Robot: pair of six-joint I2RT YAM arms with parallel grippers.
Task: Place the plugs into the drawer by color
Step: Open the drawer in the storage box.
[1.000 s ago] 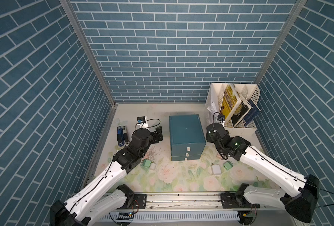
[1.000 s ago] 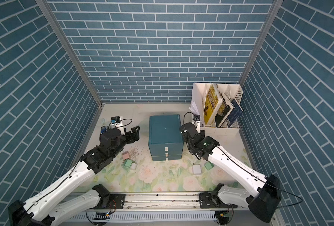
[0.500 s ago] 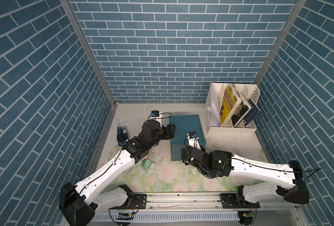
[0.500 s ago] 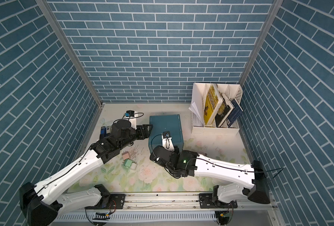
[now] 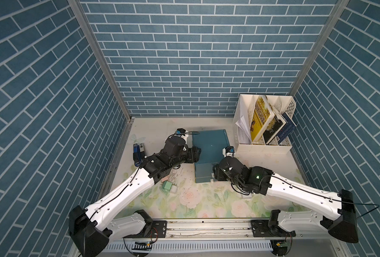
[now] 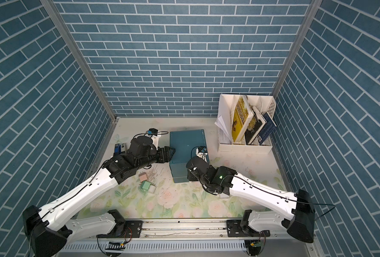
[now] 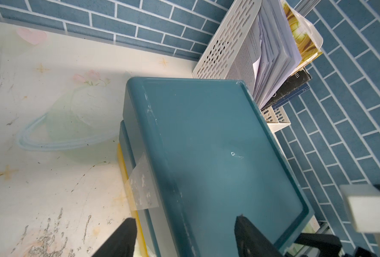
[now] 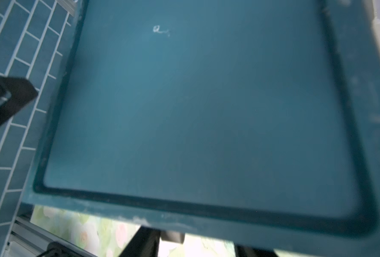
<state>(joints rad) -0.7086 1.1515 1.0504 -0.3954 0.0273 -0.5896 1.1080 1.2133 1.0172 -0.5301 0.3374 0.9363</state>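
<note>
The dark teal drawer (image 5: 209,144) (image 6: 185,144) stands mid-table. My left gripper (image 5: 197,153) (image 7: 184,224) is open and straddles its left top edge, one finger (image 7: 124,240) beside the wall, the other (image 7: 249,238) over the lid. My right gripper (image 5: 214,174) (image 8: 195,247) is open, low at the drawer's front, with a small pale tab (image 8: 172,237) beside one finger (image 8: 142,244). A pink plug (image 6: 142,177), a green plug (image 6: 145,185) and a white plug (image 6: 151,189) lie left of the drawer under my left arm. Another white plug (image 5: 246,196) peeks from beneath my right arm.
A white perforated book rack (image 5: 243,124) (image 7: 218,51) holding books stands at the back right, close to the drawer. Blue and black staplers (image 5: 138,151) lie by the left wall. Brick-pattern walls close in three sides.
My left gripper moved right from the mat onto the drawer's left edge. My right arm swung from the drawer's right side round to its front.
</note>
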